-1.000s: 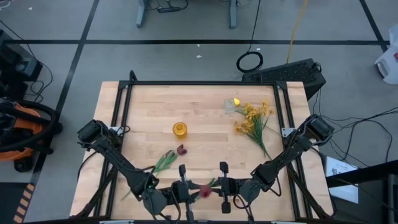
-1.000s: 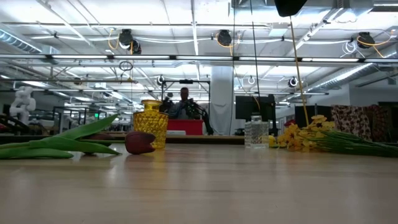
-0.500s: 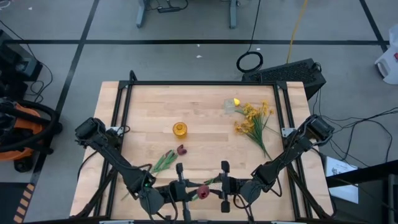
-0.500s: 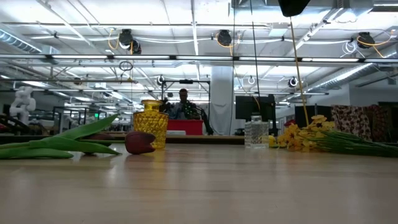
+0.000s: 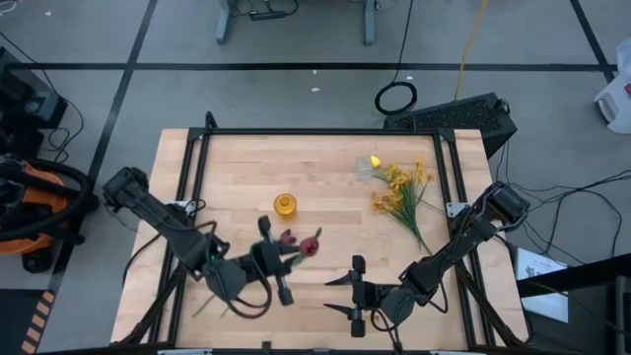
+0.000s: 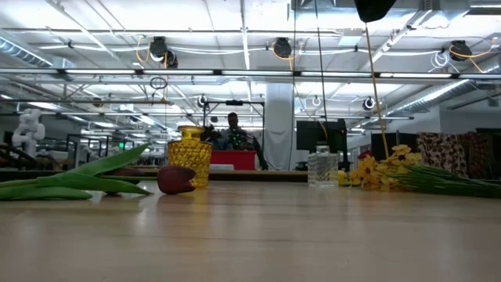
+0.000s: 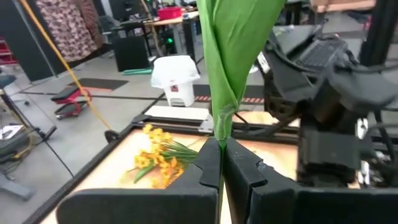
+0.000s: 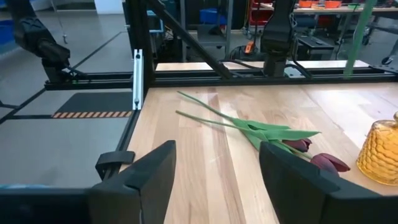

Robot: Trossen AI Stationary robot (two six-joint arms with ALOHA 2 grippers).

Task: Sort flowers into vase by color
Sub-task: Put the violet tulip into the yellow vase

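My left gripper (image 5: 289, 256) is shut on a red tulip (image 5: 310, 247) above the table's middle, just near of the amber vase (image 5: 285, 205). Two more dark red tulips (image 8: 297, 145) (image 8: 329, 163) lie flat on the wood beside that vase (image 8: 382, 155), stems toward the near left. My right gripper (image 5: 340, 294) stands open near the front edge with nothing between its fingers. A clear vase (image 5: 365, 166) stands empty. The yellow sprays (image 5: 402, 192) lie beside it. My left gripper pinches the tulip's green stem and leaf (image 7: 219, 134) between its two shut fingers (image 7: 208, 165). The fingers lie across the stem. The red head (image 5: 310, 247) reaches past the fingertips toward the table's right. Nothing of this flower shows on the wood in the low view.
Black frame rails (image 5: 315, 131) run along the table's far and side edges. Bare wood (image 5: 325, 212) lies between the two vases. In the low view the amber vase (image 6: 190, 155), a lying tulip (image 6: 176, 179) and the sprays (image 6: 383, 174) stand across the table.
My right gripper has opened and let go of the red tulip near the front edge. My left gripper, still shut on the stem, has carried the tulip toward the far edge and a little left, turning as it went. The tulip's head now hangs near the amber vase.
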